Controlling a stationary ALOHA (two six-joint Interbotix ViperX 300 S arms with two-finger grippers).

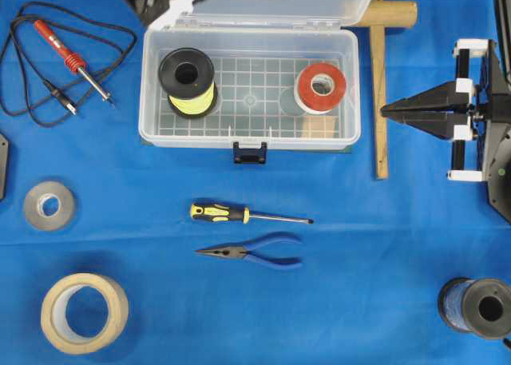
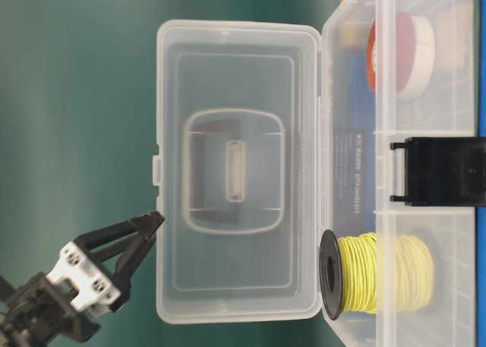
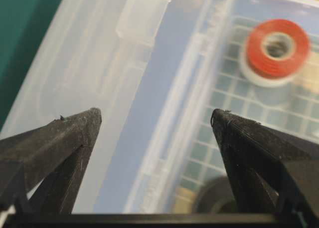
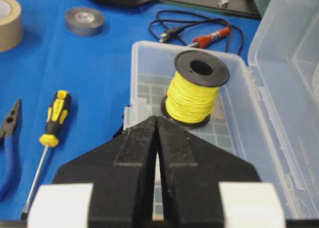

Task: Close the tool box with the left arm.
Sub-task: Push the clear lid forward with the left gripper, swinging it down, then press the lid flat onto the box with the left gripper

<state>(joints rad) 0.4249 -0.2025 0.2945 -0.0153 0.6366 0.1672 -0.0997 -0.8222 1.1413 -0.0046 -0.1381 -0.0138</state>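
Observation:
The clear tool box (image 1: 152,125) stands open at the back middle, with its dark latch (image 1: 250,152) at the front. Its lid (image 2: 235,81) stands upright. A yellow wire spool (image 1: 188,81) and a red tape roll (image 1: 321,87) sit on the gridded floor. My left gripper (image 2: 152,230) is open and empty, with its fingertips at the lid's free upper edge near one corner. In the left wrist view the left gripper (image 3: 155,117) spans the lid (image 3: 99,63) and the box floor. My right gripper (image 1: 386,109) is shut and empty, right of the box.
A screwdriver (image 1: 239,215) and blue pliers (image 1: 255,251) lie in front of the box. A soldering iron (image 1: 68,55) is at the back left. Tape rolls (image 1: 49,205) lie at the left, a dark spool (image 1: 479,307) at the front right, and a wooden mallet (image 1: 380,85) right of the box.

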